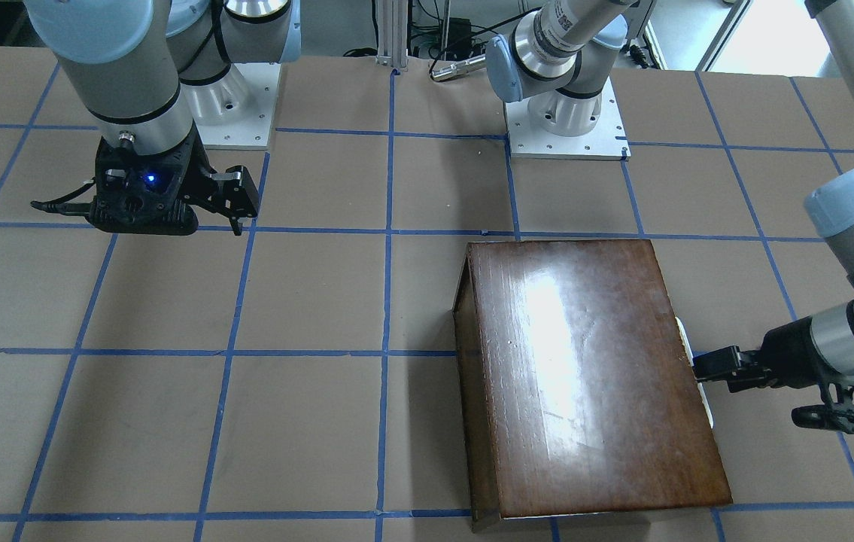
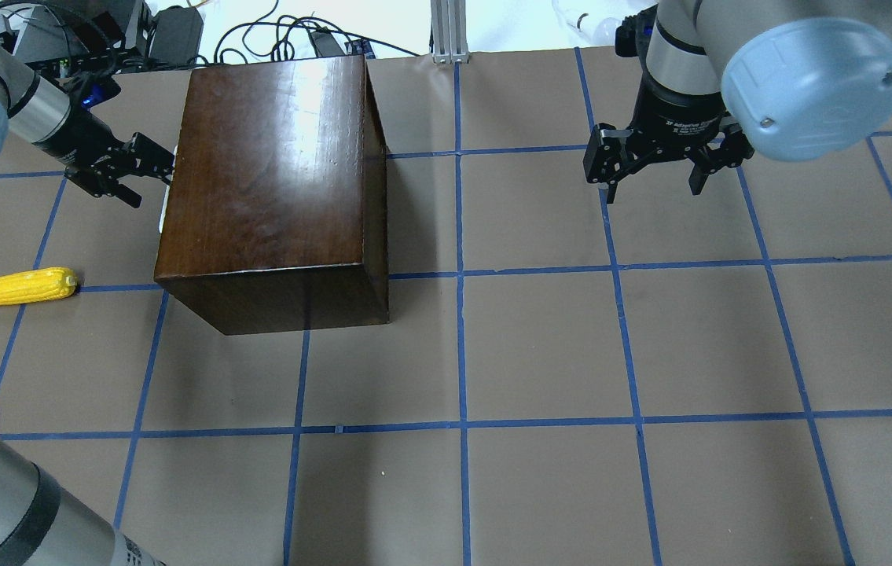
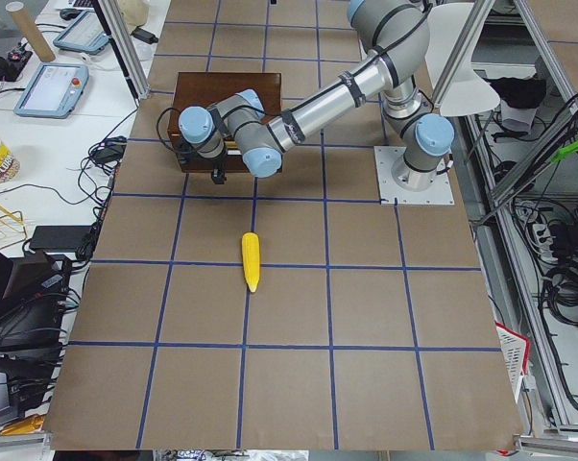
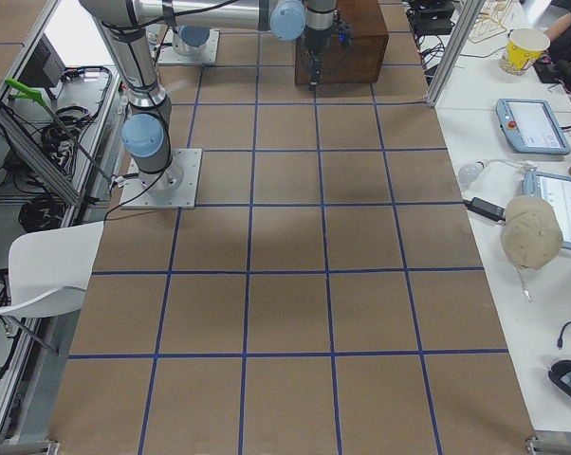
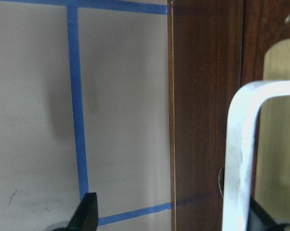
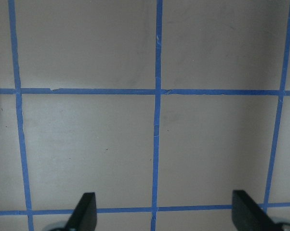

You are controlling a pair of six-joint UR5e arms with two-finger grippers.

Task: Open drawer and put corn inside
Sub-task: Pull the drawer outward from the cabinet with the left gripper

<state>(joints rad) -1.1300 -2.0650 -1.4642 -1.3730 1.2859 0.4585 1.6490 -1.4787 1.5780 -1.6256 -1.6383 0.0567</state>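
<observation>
The glossy dark brown box (image 2: 273, 181) stands at the table's far left and also shows in the front view (image 1: 585, 361). Its drawer front (image 5: 207, 120) fills the right of the left wrist view. It carries a pale plate and a silver handle (image 5: 241, 154) and looks pushed in. My left gripper (image 2: 148, 167) is open, level with that face. Its fingertips are at the handle, which lies between the fingers close to one of them. The yellow corn (image 2: 20, 286) lies on the table to the left of the box, apart from both grippers. My right gripper (image 2: 654, 177) is open and empty above bare table.
Brown paper with blue tape grid lines covers the table (image 2: 540, 346). The arm bases (image 1: 566, 120) stand at the robot's edge. Cables and equipment lie beyond the far edge behind the box (image 2: 178, 31). Side benches hold tablets and a cup (image 4: 527, 47).
</observation>
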